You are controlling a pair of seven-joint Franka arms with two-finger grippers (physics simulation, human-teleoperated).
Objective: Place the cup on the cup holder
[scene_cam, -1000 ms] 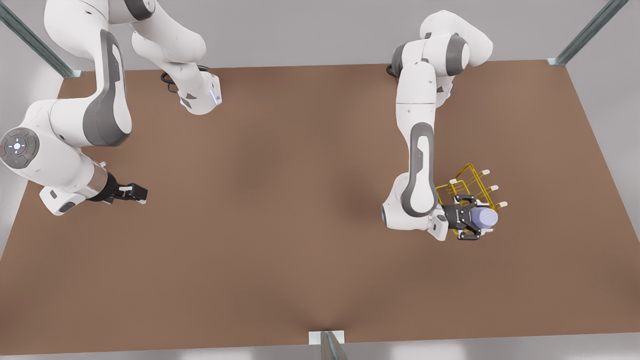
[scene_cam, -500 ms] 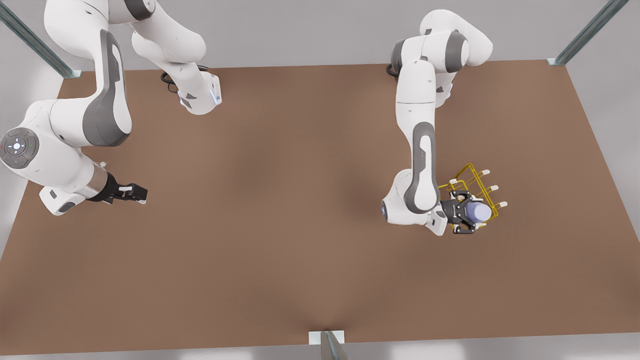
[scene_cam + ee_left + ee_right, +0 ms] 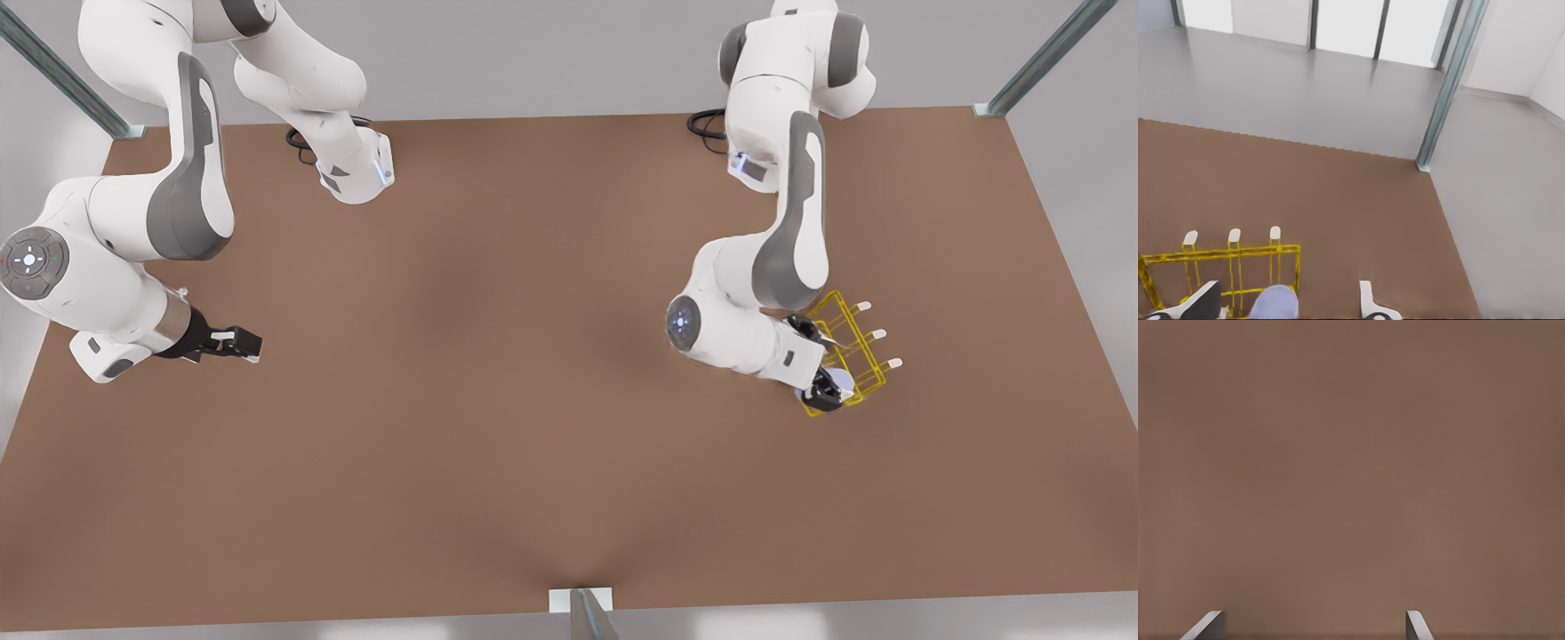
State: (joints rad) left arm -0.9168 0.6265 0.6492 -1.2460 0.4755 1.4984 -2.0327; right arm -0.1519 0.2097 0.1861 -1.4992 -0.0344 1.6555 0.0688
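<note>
A: Where's the cup [image 3: 842, 383] right now?

B: Down at the near corner of the cup holder [image 3: 855, 351], on the front view's right side of the desk [image 3: 498, 400]. The left end effector [image 3: 825, 389] sits right at it. In the left wrist view the cup [image 3: 1275, 301] lies between the two fingers [image 3: 1368, 301], in front of the yellow wire frame [image 3: 1225, 257].

A: Clamped on it?

B: I can't tell. The fingers stand wider than the cup there, with a gap on one side, so it may be freed or only loosely held.

A: How would the cup handle?

B: I judge it light and stiff, a smooth tapered shell with no handle, so likely slippery. The best hold is across the side walls, about mid-height, where the taper won't squeeze it out. The wire rack looks light too and could shift if bumped.

A: And the arm's pose?

B: The left arm folds low from its base at the far edge, elbow bent, wrist tilted down towards the rack's capped prongs [image 3: 1234, 235].

A: The other one?

B: The right end effector [image 3: 233, 341] waits over bare desk on the front view's left, fingers [image 3: 1415, 625] spread apart and holding nothing.
</note>
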